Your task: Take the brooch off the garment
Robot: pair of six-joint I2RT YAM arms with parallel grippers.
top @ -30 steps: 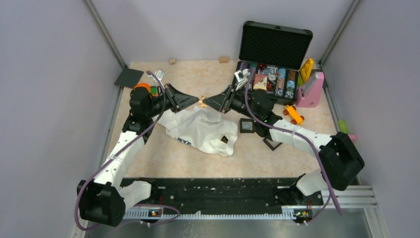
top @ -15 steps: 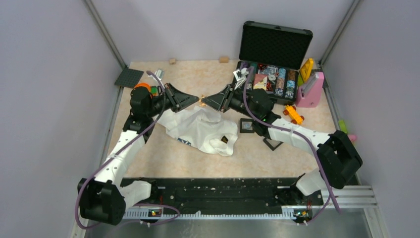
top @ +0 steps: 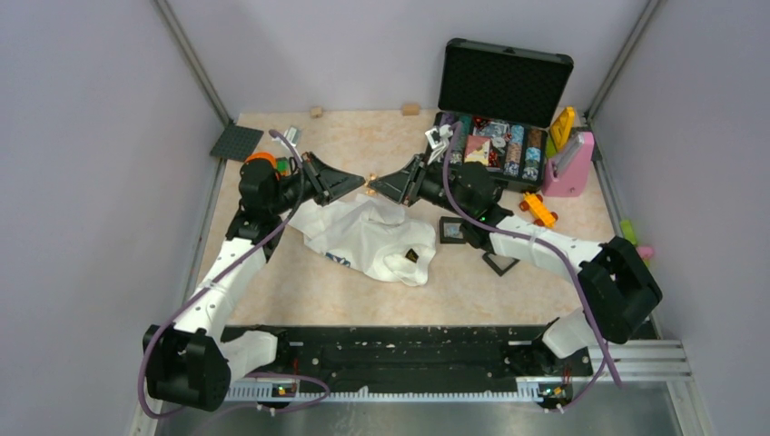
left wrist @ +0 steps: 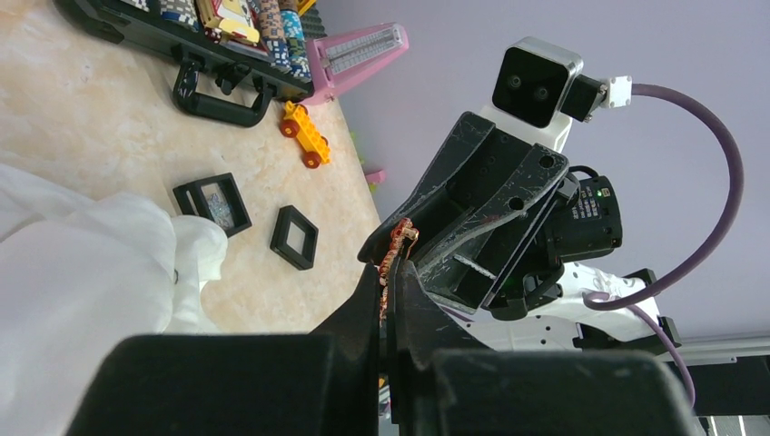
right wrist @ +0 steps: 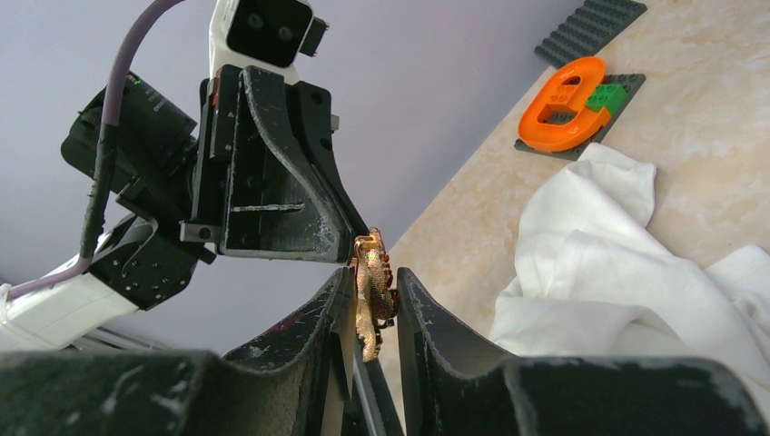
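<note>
Nearest the arm bases, the garment (top: 368,238) lies crumpled mid-frame on the tabletop (top: 300,282), and I can't spot anything orange on it. Just above it in the frame the two arms meet tip to tip. The left hand (top: 356,183) looks pinched on the brooch (top: 370,180) and the right hand is still part open around it, and in each wrist view it sits in that hand's narrow finger gap. Compared with a second ago, the meeting point has stayed in the same place in the frame. So I'd say the brooch is basically free, and the right hand just needs to close before the left lets go. The open case (top: 504,82) sits at upper right.
</note>
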